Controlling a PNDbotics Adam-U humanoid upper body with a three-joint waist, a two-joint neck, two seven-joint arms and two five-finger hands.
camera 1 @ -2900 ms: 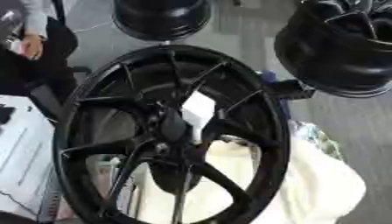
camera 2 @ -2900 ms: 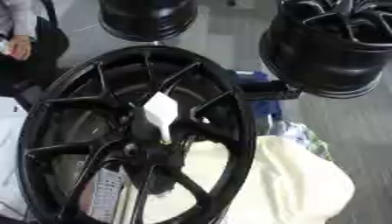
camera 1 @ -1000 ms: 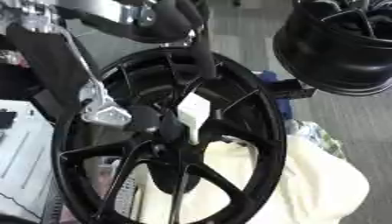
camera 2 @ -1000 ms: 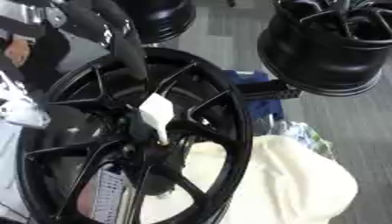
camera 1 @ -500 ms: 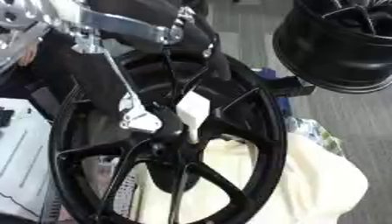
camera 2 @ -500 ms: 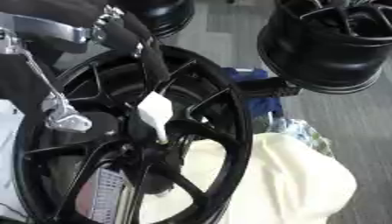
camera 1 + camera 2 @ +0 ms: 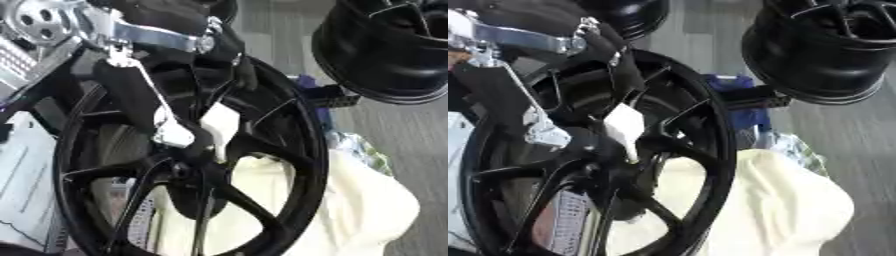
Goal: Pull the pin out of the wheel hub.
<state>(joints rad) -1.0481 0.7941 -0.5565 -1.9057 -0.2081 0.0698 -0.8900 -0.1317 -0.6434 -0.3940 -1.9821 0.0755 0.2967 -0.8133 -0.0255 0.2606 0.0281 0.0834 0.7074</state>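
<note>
Black wheel (image 7: 289,165), white tag (image 7: 626,126) at hub, no legible text; left hand (image 7: 188,65) over spokes, grip unclear.

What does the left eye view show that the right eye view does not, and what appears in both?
Only the left eye view shows a silver disc with holes at the top left corner and a pale sheet with lines along the left edge. The right eye view shows more of a second dark rim at the top edge and more of the blue object behind the wheel. Both show the black wheel, the white piece at its hub, the left robot hand reaching to the hub, the cream cloth and another black wheel at upper right.
</note>
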